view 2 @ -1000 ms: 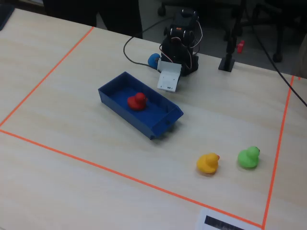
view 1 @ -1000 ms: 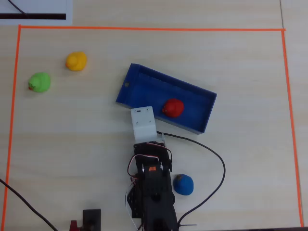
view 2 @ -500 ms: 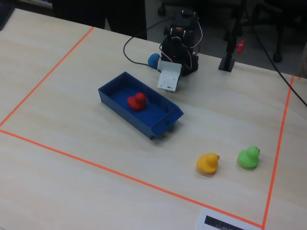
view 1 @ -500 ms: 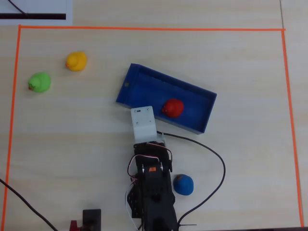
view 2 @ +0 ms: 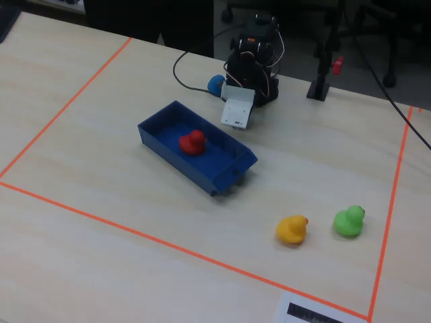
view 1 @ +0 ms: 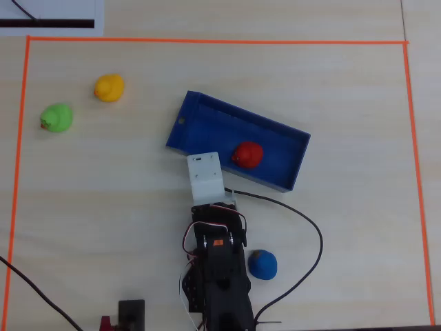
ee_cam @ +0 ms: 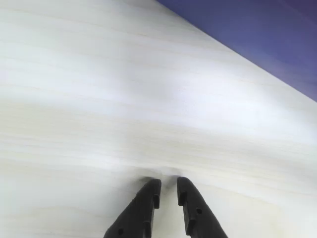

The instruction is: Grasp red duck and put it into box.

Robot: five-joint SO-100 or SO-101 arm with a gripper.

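Observation:
The red duck [view 1: 247, 154] sits inside the blue box [view 1: 213, 131], right of its middle in the overhead view. In the fixed view the duck [view 2: 192, 142] is near the middle of the box [view 2: 174, 159]. My gripper [ee_cam: 169, 184] shows in the wrist view with its black jaws almost together and nothing between them, just above bare table. The box's outer wall [ee_cam: 257, 29] fills that view's upper right corner. In the overhead view the arm's white wrist housing [view 1: 205, 176] lies against the box's near wall and hides the jaws.
A blue duck [view 1: 262, 265] lies right of the arm base. A yellow duck [view 1: 109, 87] and a green duck [view 1: 56, 118] sit at the far left. Orange tape [view 1: 207, 41] frames the work area. A black cable [view 1: 313, 234] loops right of the arm.

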